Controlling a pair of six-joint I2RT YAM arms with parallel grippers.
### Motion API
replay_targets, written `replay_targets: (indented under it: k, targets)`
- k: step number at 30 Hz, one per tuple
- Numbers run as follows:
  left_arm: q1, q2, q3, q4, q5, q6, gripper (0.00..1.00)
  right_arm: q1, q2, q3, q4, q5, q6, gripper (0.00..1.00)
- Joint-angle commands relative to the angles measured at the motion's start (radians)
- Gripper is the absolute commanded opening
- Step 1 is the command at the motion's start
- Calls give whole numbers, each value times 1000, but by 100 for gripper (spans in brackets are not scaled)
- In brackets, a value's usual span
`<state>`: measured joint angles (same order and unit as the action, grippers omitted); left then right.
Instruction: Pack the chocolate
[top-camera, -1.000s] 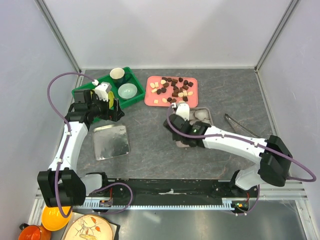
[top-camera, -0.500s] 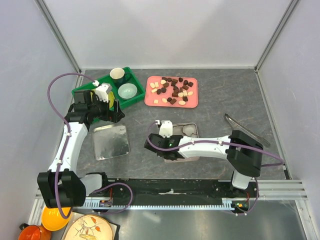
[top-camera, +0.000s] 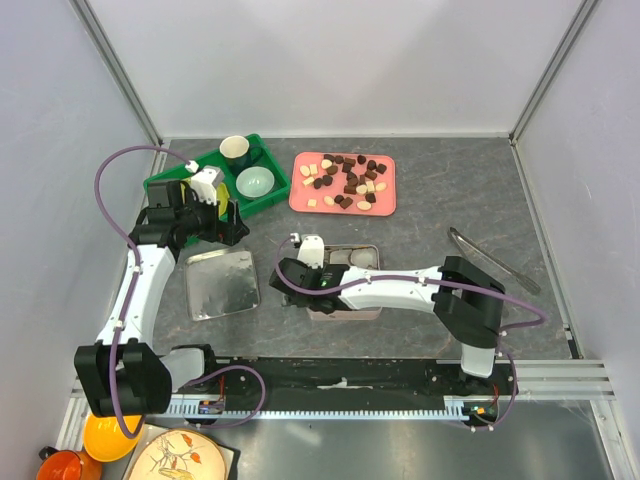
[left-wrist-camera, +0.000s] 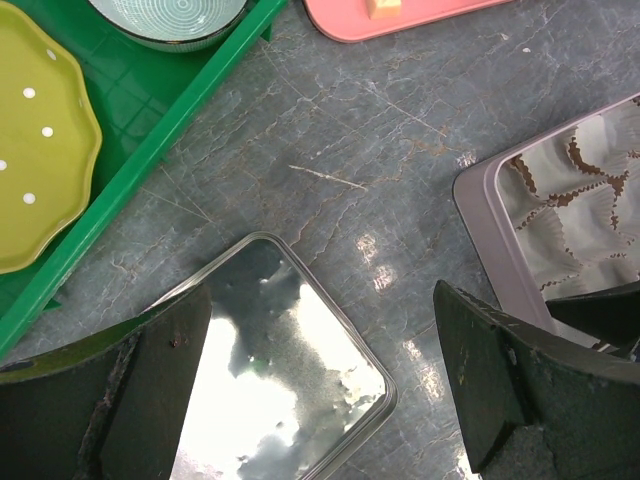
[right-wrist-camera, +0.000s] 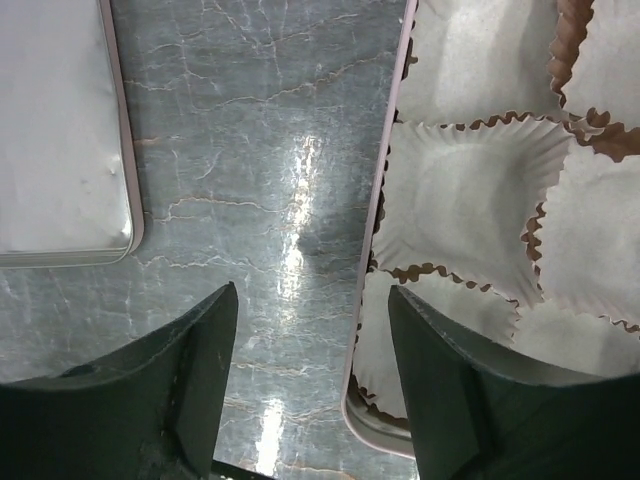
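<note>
The chocolate (top-camera: 345, 182), dark brown and cream pieces, lies on the pink tray (top-camera: 305, 202) at the back; one cream piece (left-wrist-camera: 383, 8) shows at the top edge of the left wrist view. My right gripper (top-camera: 303, 288) (right-wrist-camera: 310, 370) is open and empty, straddling the left rim of the metal box (right-wrist-camera: 384, 200) (top-camera: 366, 250) that is lined with white paper cups (right-wrist-camera: 470, 195). My left gripper (top-camera: 228, 224) (left-wrist-camera: 320, 390) hangs open and empty above a corner of the shiny lid (left-wrist-camera: 270, 400) (top-camera: 222, 283).
A green tray (top-camera: 165, 182) (left-wrist-camera: 150, 150) at the back left holds a dark cup (top-camera: 235, 150), a pale bowl (top-camera: 254, 182) and a yellow plate (left-wrist-camera: 30, 150). Metal tongs (top-camera: 490, 258) lie at the right.
My right gripper slid the metal box left and nearer, towards the lid, then opened and let it go. The left arm has not moved.
</note>
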<state>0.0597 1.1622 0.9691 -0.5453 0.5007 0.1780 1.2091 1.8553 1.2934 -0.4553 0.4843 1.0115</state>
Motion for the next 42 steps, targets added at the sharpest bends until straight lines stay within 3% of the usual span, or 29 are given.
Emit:
replay_targets:
  k: [1, 5, 8, 11, 16, 21, 31, 42]
  targets:
    - [0, -6, 23, -7, 22, 32, 99, 6, -76, 20, 10, -1, -28, 69]
    - [0, 2, 28, -2, 29, 29, 99, -28, -203, 3, 12, 7, -62, 64]
    - [0, 14, 34, 11, 22, 11, 99, -133, -292, -23, 18, 2, -111, 61]
    - [0, 34, 42, 11, 22, -5, 99, -314, -338, -42, 21, -46, -174, 61]
    - [0, 44, 33, 22, 33, -12, 99, -583, -280, -16, 29, 7, -284, 60]
    - [0, 44, 19, 42, 1, -12, 99, -767, -116, 35, 76, -50, -326, 56]
    - [-9, 128, 51, 93, -4, -23, 99, -867, 122, 182, 98, -113, -353, 53]
    - [-29, 166, 68, 142, -37, -52, 99, -881, 222, 198, 101, -136, -356, 49]
